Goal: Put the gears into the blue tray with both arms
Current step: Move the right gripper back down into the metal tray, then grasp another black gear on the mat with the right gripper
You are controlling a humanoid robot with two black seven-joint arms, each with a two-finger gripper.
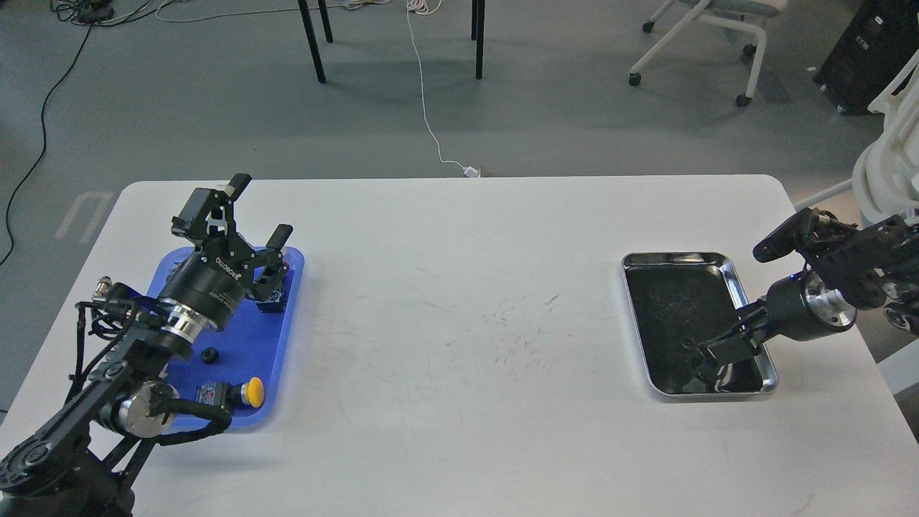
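Observation:
The blue tray (248, 334) lies at the table's left. One small black gear (210, 355) rests on its floor. My left gripper (260, 210) hangs open above the tray's far end, nothing between its fingers. My right gripper (707, 357) reaches down from the right into the front part of the silver tray (675, 257). Its dark fingers blend into the tray's black lining. Whether they are open or shut does not show. No gear can be told apart from the fingertips there.
A yellow-capped push-button switch (249, 392) lies at the blue tray's near edge. A red-capped switch (276, 289) sits half hidden behind my left gripper. Chair legs and cables stand on the floor beyond the table.

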